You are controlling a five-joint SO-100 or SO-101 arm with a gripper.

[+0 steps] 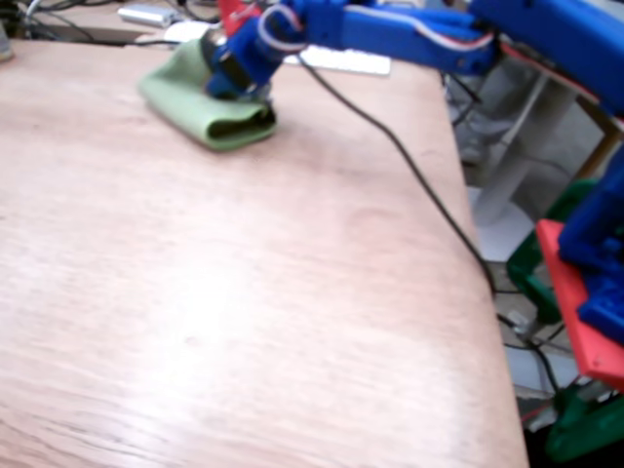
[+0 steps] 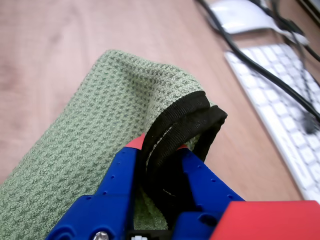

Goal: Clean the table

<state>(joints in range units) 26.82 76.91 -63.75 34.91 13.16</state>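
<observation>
The reddish-brown wooden table (image 1: 244,292) fills the fixed view and shows in the wrist view (image 2: 60,40) too. A folded green waffle-weave cloth (image 1: 200,102) lies on it at the far left. The blue arm reaches in from the right, and my gripper (image 1: 244,93) grips the cloth's right end. In the wrist view the blue fingers (image 2: 120,175) are shut on the cloth's black-hemmed edge (image 2: 180,125), with the green cloth (image 2: 90,130) spread to the left.
A white keyboard (image 2: 280,105) and a white mouse (image 2: 245,15) lie beyond the cloth, with black cables (image 2: 260,65) across them. A black cable (image 1: 409,166) runs over the table to its right edge. The arm's red and blue base (image 1: 595,283) stands off the right edge.
</observation>
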